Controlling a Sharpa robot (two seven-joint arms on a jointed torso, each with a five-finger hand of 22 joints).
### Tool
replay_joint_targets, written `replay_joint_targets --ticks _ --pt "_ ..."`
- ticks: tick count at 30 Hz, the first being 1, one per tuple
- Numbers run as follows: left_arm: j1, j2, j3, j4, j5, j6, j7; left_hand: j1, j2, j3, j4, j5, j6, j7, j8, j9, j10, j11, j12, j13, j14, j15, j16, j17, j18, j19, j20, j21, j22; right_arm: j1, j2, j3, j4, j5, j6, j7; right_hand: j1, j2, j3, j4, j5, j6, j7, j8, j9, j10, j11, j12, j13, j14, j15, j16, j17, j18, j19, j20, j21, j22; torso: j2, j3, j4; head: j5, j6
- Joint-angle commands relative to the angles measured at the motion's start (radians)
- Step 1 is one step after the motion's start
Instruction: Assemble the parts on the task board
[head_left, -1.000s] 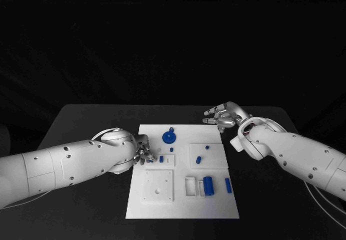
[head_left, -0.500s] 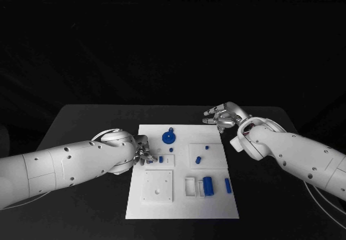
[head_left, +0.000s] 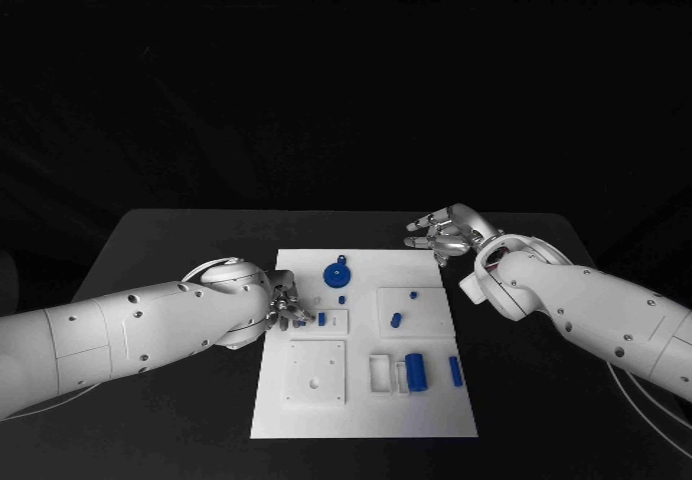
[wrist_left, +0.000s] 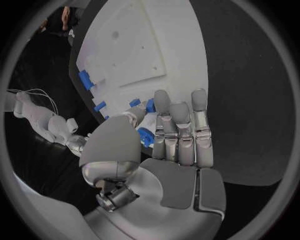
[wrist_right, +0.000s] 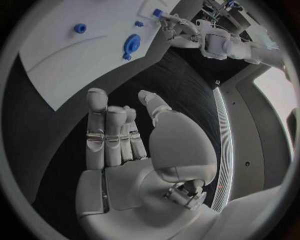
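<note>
The white task board (head_left: 361, 400) lies mid-table. At its left edge my left hand (head_left: 284, 305) pinches a small blue part (wrist_left: 145, 135) between thumb and fingers, next to a blue peg (head_left: 322, 319) standing in a small raised block. My right hand (head_left: 447, 232) hovers open, holding nothing, off the board's far right corner above the black table; its palm (wrist_right: 125, 155) and spread fingers show in the right wrist view. A blue wheel-shaped part (head_left: 339, 273) sits at the board's far end.
A raised square plate (head_left: 426, 310) carries two small blue pegs. A blue cylinder (head_left: 415, 371) rests beside a white holder (head_left: 382, 372), with a blue bar (head_left: 456, 371) to its right. A white block with a hole (head_left: 316, 372) sits near left.
</note>
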Motion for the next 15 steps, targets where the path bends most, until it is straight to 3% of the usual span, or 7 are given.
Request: replay_joint_targets --ticks 1,8,9,11,12,15 --pt "-0.007 0.003 -0.004 -0.002 0.005 0.008 -0.005 -0.012 -0.016 -0.008 0.025 -0.018 0.001 0.001 0.003 -0.001 0.018 0.003 0.003 -0.001 -0.001 -0.002 0.002 -0.001 -0.015 0.008 0.002 -0.006 0.020 -0.001 0.000 0.000 0.001 -0.001 0.012 0.007 -0.009 0.001 -0.001 0.004 0.003 -0.006 0.000 -0.004 -0.001 -0.006 -0.002 -0.001 -0.001 -0.007 0.000 -0.004 -0.001 0.014 0.032 0.001 -0.004 0.047 0.000 -0.0004 0.0000 0.000 0.001" --pt "-0.007 0.004 -0.004 -0.005 0.005 0.010 -0.006 -0.035 -0.048 -0.053 0.074 -0.022 0.008 0.002 0.004 -0.002 0.019 0.004 0.000 -0.002 -0.003 -0.001 0.000 -0.001 -0.015 0.006 0.002 -0.007 0.020 -0.001 0.000 0.000 0.000 -0.001 0.012 0.007 -0.009 0.001 -0.001 0.004 0.003 -0.006 0.000 -0.004 -0.001 -0.006 -0.002 -0.001 -0.001 -0.007 0.000 -0.004 -0.001 0.014 0.032 0.001 -0.004 0.047 0.000 -0.0001 0.0002 -0.001 0.000" --pt "-0.007 0.004 -0.004 -0.006 0.005 0.011 -0.006 -0.025 -0.038 -0.093 0.086 -0.017 0.008 0.003 0.003 -0.002 0.018 0.005 0.001 -0.001 -0.003 -0.001 0.000 -0.001 -0.015 0.006 0.003 -0.008 0.020 -0.001 0.000 0.000 0.000 -0.001 0.012 0.007 -0.009 0.001 -0.001 0.004 0.003 -0.006 0.000 -0.004 -0.001 -0.006 -0.002 -0.001 -0.001 -0.007 0.000 -0.004 -0.001 0.014 0.032 0.001 -0.004 0.047 0.000 -0.0001 0.0000 -0.001 0.000" --pt "-0.007 0.004 -0.004 -0.006 0.005 0.012 -0.006 -0.019 -0.035 -0.102 0.089 -0.015 0.008 0.003 0.003 -0.002 0.018 0.005 0.001 -0.001 -0.003 0.000 0.000 -0.001 -0.015 0.007 0.003 -0.008 0.020 -0.001 0.000 0.000 0.000 -0.001 0.012 0.007 -0.009 0.001 -0.001 0.004 0.003 -0.006 0.000 -0.004 -0.001 -0.006 -0.002 -0.001 -0.001 -0.007 0.000 -0.004 -0.001 0.014 0.032 0.001 -0.004 0.047 0.000 -0.0001 -0.0001 -0.001 0.000" --pt "-0.007 0.004 -0.004 -0.007 0.005 0.012 -0.006 0.008 -0.040 -0.125 0.123 -0.019 0.009 0.004 0.000 -0.004 0.017 0.005 0.002 -0.001 -0.004 0.000 0.000 -0.002 -0.015 0.007 0.003 -0.010 0.020 -0.001 0.000 0.000 0.000 -0.001 0.012 0.007 -0.009 0.001 -0.001 0.004 0.003 -0.006 0.000 -0.004 -0.001 -0.006 -0.002 -0.001 -0.001 -0.007 0.000 -0.004 -0.001 0.014 0.032 0.001 -0.004 0.047 0.000 -0.0001 -0.0001 -0.001 0.000" --pt "-0.007 0.004 -0.004 -0.008 0.006 0.014 -0.007 0.009 -0.040 -0.126 0.129 -0.018 0.008 0.004 0.000 -0.004 0.016 0.005 0.001 -0.001 -0.004 0.000 0.000 -0.001 -0.015 0.007 0.003 -0.011 0.020 -0.002 0.001 0.000 0.000 -0.001 0.012 0.008 -0.009 0.001 -0.001 0.004 0.003 -0.006 0.000 -0.004 -0.001 -0.006 -0.002 -0.001 -0.001 -0.007 0.000 -0.004 -0.001 0.014 0.032 0.001 -0.004 0.047 0.000 0.0000 0.0000 -0.001 0.000"
